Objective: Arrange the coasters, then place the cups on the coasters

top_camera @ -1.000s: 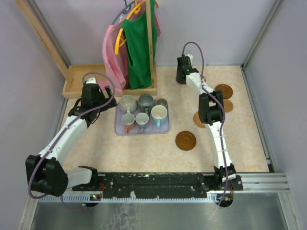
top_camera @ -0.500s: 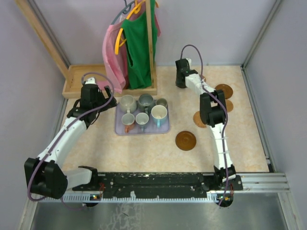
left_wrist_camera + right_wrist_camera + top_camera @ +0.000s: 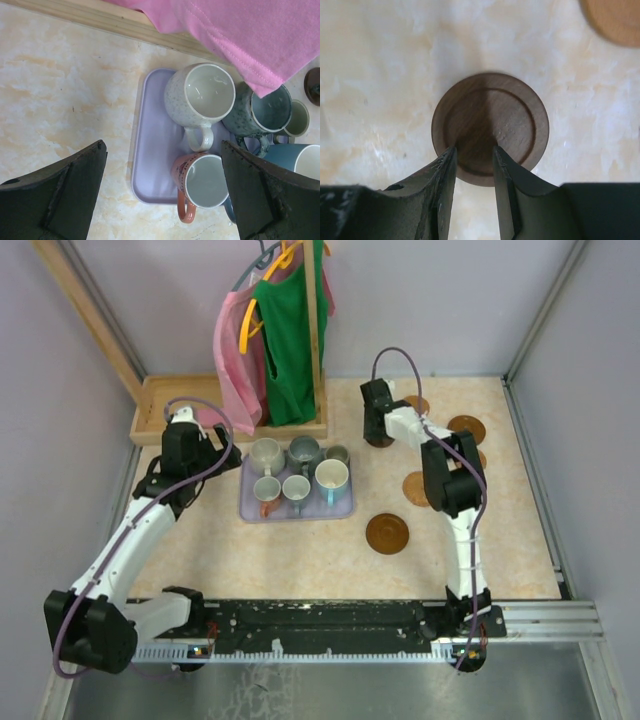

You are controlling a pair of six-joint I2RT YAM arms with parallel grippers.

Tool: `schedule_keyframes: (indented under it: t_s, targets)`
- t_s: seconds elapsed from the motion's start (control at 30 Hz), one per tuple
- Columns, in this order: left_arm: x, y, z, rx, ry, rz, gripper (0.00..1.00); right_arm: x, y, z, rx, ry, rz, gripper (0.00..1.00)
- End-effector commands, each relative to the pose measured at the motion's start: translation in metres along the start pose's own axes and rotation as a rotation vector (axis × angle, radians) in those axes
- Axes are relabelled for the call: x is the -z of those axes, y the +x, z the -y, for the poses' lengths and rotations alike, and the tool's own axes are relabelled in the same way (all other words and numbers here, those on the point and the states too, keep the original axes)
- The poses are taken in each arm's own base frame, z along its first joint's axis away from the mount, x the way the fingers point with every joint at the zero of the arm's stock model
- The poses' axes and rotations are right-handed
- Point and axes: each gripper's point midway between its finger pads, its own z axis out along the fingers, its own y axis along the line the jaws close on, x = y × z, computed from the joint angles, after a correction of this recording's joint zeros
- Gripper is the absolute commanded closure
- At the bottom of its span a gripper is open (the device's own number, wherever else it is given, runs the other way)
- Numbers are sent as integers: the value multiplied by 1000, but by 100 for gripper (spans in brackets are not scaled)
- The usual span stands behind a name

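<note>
Several cups stand on the lavender tray (image 3: pixel 345 508), among them a pale speckled cup (image 3: pixel 200 95), an orange one (image 3: pixel 200 180) and a big light-blue one (image 3: pixel 332 478). My left gripper (image 3: pixel 190 485) (image 3: pixel 164 145) hangs wide open above the tray's left edge, holding nothing. Brown coasters lie right of the tray: one in front (image 3: pixel 387 533), one at the far right (image 3: pixel 466 428), one at the back (image 3: pixel 415 403). My right gripper (image 3: pixel 378 428) (image 3: pixel 474 149) is sliding a dark coaster (image 3: pixel 505 115) along the table. Its jaws stand narrowly apart with their tips at the near rim, and the coaster lies flat.
A rack with green and pink garments (image 3: pixel 290 330) stands on a wooden base (image 3: pixel 160 410) behind the tray, and the pink cloth (image 3: pixel 240 30) hangs over the rear cups. Another coaster (image 3: pixel 615 20) lies beyond the dark one. Walls close the table at back and sides.
My right gripper has come nearer, and its jaws have narrowed. The left gripper has shifted slightly and stays wide open.
</note>
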Motion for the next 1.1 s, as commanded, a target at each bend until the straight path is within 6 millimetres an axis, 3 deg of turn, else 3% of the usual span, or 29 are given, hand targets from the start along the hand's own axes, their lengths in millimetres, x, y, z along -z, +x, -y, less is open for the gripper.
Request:
schedule_keyframes:
  t_s: [0.0, 0.23, 0.37, 0.57, 0.73, 0.87, 1.07]
  targets:
    - [8, 3, 3, 2, 29, -2, 0, 18, 51, 2, 38, 3, -131, 64]
    - [11, 4, 6, 4, 46, -4, 0, 23, 65, 7, 38, 13, -137, 64]
    - [12, 4, 5, 5, 44, -5, 0, 23, 57, 6, 39, 8, -111, 64]
    - [14, 1, 5, 4, 40, 5, 0, 37, 4, 3, 17, 2, 22, 63]
    - [13, -1, 3, -3, 30, 9, 0, 44, -50, 24, -67, 3, 124, 62]
    - [10, 1, 2, -7, 19, 0, 0, 32, -78, 54, -97, 68, 153, 62]
    - [4, -2, 4, -8, 13, -1, 0, -4, -93, 73, -114, 118, 132, 62]
